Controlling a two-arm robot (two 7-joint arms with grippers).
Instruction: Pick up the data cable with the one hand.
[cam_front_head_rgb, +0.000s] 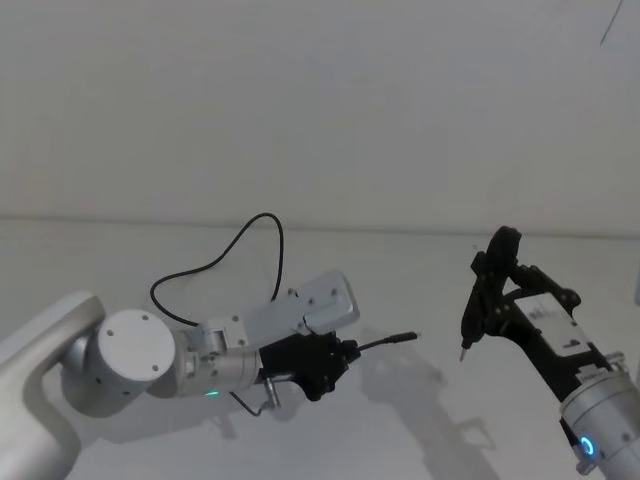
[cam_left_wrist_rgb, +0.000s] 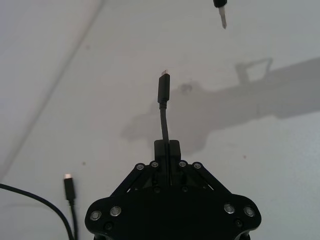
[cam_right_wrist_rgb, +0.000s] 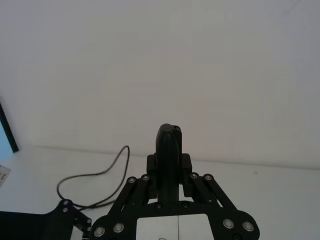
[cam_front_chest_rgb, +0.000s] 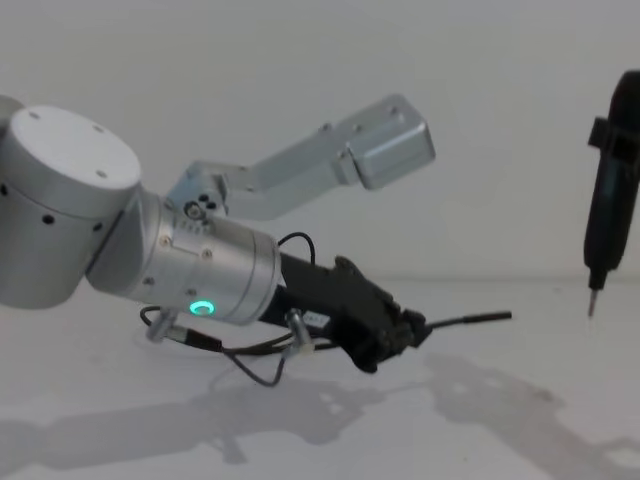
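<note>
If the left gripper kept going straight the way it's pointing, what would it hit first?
Probably bare table: the left gripper, shut on the data cable, looks aimed beside the metal-tipped black tool.

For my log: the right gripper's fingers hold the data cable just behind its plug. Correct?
No. It is the left gripper whose fingers hold the data cable just behind its plug, as the left wrist view shows. The right gripper stands apart, upright.
</note>
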